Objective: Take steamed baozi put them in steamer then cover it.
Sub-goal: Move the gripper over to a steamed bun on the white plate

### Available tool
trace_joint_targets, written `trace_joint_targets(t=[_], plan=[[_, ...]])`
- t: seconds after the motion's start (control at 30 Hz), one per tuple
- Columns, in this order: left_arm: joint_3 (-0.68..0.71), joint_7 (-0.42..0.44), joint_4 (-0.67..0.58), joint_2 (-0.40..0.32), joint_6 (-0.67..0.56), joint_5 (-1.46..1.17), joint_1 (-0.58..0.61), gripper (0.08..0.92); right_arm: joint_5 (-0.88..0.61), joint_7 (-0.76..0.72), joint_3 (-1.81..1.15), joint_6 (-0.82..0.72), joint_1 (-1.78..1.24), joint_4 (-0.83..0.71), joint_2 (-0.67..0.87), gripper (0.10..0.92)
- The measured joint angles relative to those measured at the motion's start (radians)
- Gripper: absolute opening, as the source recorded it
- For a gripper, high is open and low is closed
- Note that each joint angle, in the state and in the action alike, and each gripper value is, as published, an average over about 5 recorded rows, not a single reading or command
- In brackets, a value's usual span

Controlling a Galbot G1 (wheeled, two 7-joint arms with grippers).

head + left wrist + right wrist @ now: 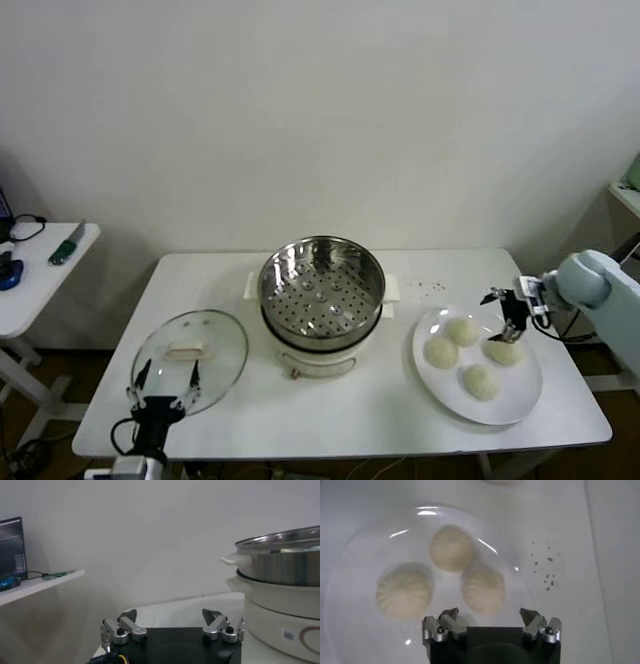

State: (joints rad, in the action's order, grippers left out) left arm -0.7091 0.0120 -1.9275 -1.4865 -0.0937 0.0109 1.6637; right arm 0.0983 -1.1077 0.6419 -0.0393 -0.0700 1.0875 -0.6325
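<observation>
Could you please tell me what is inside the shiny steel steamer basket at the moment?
Nothing: the round shiny steel steamer basket shows only its bare perforated floor. All four cream-white baozi sit on the flat white plate. Whatever lies beneath that floor is hidden.

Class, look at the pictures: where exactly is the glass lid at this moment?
In the head view, the glass lid lies flat on the white table on the robot's left, beside the steamer, with the open left gripper at its near edge.

The left hand (171,625) hangs low with its fingers spread wide, holding nothing. Beyond it the white bench (175,611) runs to a pale wall. The steamer (280,560), a shiny steel basket on a white pot base, stands close on one side. A side table (30,586) with a dark screen (11,547) sits farther off.
</observation>
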Motion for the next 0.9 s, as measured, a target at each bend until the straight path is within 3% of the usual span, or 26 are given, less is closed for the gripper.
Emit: trace_joint_targets(t=[0.9], plan=[[-0.015,0.006,0.026,0.02,0.008,-0.028,-0.011,0.823,-0.003,-0.021,0.239,0.023,0.106,-0.248,-0.223,0.823]])
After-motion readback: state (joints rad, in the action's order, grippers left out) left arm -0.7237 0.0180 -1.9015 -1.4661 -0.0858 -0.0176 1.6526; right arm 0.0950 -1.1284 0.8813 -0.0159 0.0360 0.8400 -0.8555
